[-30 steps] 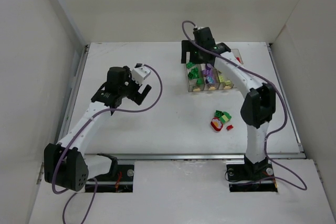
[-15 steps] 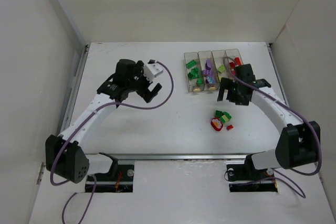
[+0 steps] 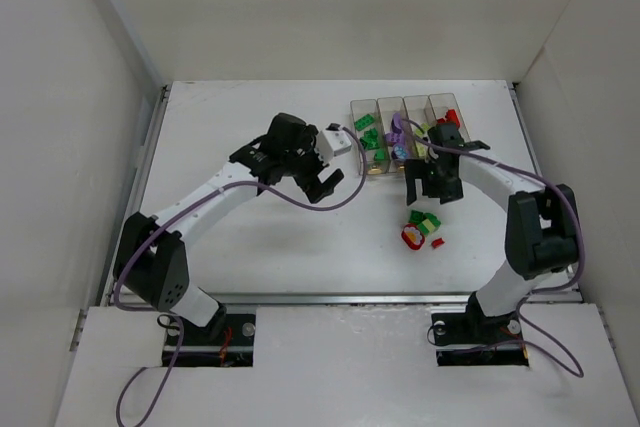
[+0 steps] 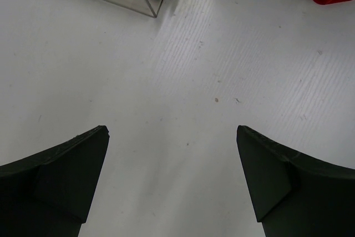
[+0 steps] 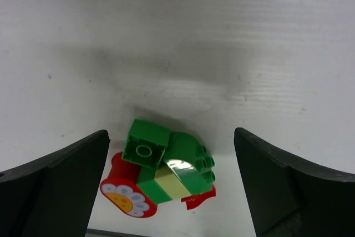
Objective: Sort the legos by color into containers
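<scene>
Four clear containers (image 3: 361, 105) stand in a row at the back right, holding green (image 3: 368, 137), purple (image 3: 396, 133), pale yellow-green and red legos (image 3: 447, 119). A loose clump lies in front of them: a green brick (image 5: 145, 147), a curved green one (image 5: 188, 159), a pale yellow-green one (image 5: 173, 185) and a red flower piece (image 5: 125, 193). My right gripper (image 5: 171, 133) hangs open just above this clump (image 3: 422, 229), which sits between its fingers. My left gripper (image 4: 172, 131) is open and empty over bare table, near the green bin's corner (image 4: 157, 4).
A small red piece (image 3: 437, 243) lies at the clump's right edge. White walls close in the table at the left, back and right. The right arm's wrist and purple cable (image 3: 420, 142) cross over the front ends of the bins.
The left arm has swung right toward the bins. The right arm came back from over the bins to just above the loose clump. Both grippers stayed open.
</scene>
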Controlling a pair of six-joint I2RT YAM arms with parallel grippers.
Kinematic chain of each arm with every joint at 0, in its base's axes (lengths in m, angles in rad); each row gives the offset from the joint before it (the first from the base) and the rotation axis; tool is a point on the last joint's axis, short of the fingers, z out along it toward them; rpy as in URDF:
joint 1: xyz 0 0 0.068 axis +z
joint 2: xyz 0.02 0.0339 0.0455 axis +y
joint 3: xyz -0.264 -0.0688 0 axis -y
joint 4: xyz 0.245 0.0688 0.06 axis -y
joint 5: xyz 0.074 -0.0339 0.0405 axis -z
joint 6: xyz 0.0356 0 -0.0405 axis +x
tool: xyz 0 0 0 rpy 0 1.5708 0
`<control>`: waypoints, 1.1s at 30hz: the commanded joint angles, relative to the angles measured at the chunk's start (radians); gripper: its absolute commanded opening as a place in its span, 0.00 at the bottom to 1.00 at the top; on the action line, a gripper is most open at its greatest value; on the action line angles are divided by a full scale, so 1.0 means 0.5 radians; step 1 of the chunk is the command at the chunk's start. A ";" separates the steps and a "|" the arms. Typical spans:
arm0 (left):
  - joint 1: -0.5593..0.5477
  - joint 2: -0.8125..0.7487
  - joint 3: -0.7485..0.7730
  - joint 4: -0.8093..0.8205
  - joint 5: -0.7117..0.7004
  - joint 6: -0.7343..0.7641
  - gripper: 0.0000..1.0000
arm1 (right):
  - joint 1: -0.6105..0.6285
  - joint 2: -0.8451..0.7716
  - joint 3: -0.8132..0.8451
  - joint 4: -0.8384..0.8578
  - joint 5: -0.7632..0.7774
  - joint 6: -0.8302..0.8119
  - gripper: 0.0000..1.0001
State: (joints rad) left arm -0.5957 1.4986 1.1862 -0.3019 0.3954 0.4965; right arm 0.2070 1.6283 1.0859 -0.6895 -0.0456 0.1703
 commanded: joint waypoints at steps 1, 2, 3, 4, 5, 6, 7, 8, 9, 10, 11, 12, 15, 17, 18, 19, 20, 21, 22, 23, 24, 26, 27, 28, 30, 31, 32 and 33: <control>0.010 -0.046 0.076 0.064 -0.005 -0.079 1.00 | 0.034 0.084 0.157 0.054 -0.041 -0.166 0.99; 0.010 -0.046 0.076 0.046 -0.005 -0.079 1.00 | 0.064 0.112 0.175 0.054 -0.041 -0.166 0.97; 0.010 -0.067 0.058 0.046 -0.027 -0.079 1.00 | 0.101 0.136 0.197 0.054 -0.041 -0.190 0.95; 0.010 -0.067 0.057 0.046 -0.027 -0.079 1.00 | 0.120 0.185 0.197 0.054 -0.019 -0.190 0.94; 0.010 -0.089 0.036 0.046 -0.048 -0.079 1.00 | 0.120 0.207 0.197 0.054 -0.019 -0.190 0.91; 0.010 -0.113 0.036 0.046 -0.048 -0.079 1.00 | 0.144 0.228 0.197 0.054 -0.019 -0.190 0.90; 0.010 -0.113 0.015 0.046 -0.076 -0.079 1.00 | 0.144 0.256 0.197 0.054 -0.044 -0.190 0.88; 0.010 -0.138 0.014 0.046 -0.106 -0.079 1.00 | 0.144 0.256 0.197 0.054 -0.074 -0.190 0.87; 0.010 -0.165 -0.013 0.046 -0.107 -0.079 1.00 | 0.166 0.256 0.197 0.054 -0.096 -0.172 0.83; 0.010 -0.166 -0.044 0.046 -0.128 -0.079 1.00 | 0.196 0.256 0.169 0.075 -0.096 -0.172 0.81; 0.010 -0.193 -0.044 0.046 -0.128 -0.057 1.00 | 0.215 0.256 0.169 0.075 -0.066 -0.117 0.81; 0.010 -0.193 -0.071 0.046 -0.128 -0.039 1.00 | 0.215 0.256 0.169 0.075 -0.038 -0.092 0.80; 0.010 -0.248 -0.111 0.046 -0.147 -0.039 1.00 | 0.243 0.278 0.151 0.008 0.005 0.024 0.80; 0.010 -0.297 -0.157 0.046 -0.147 -0.017 1.00 | 0.243 0.259 0.077 0.008 0.005 0.082 0.73; 0.010 -0.297 -0.157 0.067 -0.147 -0.017 1.00 | 0.243 0.220 0.056 0.026 0.005 0.140 0.72; 0.010 -0.319 -0.185 0.067 -0.147 0.004 1.00 | 0.264 0.198 0.037 0.026 0.036 0.168 0.71; 0.010 -0.340 -0.209 0.088 -0.147 0.004 1.00 | 0.285 0.177 0.037 0.026 0.054 0.190 0.71; 0.010 -0.340 -0.209 0.088 -0.147 0.004 1.00 | 0.286 0.158 0.007 0.008 0.085 0.190 0.71; 0.010 -0.359 -0.231 0.088 -0.147 0.004 1.00 | 0.307 0.140 -0.015 -0.020 0.109 0.245 0.71; 0.010 -0.380 -0.255 0.107 -0.147 0.004 1.00 | 0.307 0.121 -0.015 -0.020 0.128 0.245 0.71; 0.010 -0.380 -0.274 0.107 -0.147 0.004 1.00 | 0.307 0.121 -0.033 -0.041 0.128 0.270 0.71; 0.010 -0.402 -0.301 0.128 -0.147 0.004 1.00 | 0.307 0.103 -0.055 -0.041 0.146 0.291 0.66; 0.010 -0.420 -0.326 0.128 -0.147 0.004 1.00 | 0.328 0.103 -0.055 -0.041 0.146 0.313 0.64; 0.010 -0.441 -0.326 0.128 -0.147 0.004 1.00 | 0.329 0.085 -0.073 -0.041 0.146 0.313 0.63; 0.010 -0.460 -0.344 0.128 -0.165 0.004 1.00 | 0.359 0.063 -0.073 -0.060 0.174 0.365 0.60; 0.010 -0.460 -0.363 0.128 -0.165 0.004 1.00 | 0.387 0.063 -0.091 -0.060 0.174 0.365 0.59; 0.010 -0.481 -0.363 0.128 -0.165 0.004 1.00 | 0.387 0.039 -0.092 -0.060 0.198 0.392 0.59; 0.010 -0.482 -0.381 0.150 -0.165 0.004 1.00 | 0.408 0.038 -0.092 -0.084 0.199 0.411 0.57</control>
State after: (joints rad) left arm -0.5922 1.3048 1.0126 -0.2623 0.3130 0.4904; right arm 0.3809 1.6966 1.0431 -0.7071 0.0219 0.3248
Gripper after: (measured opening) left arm 0.997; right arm 0.576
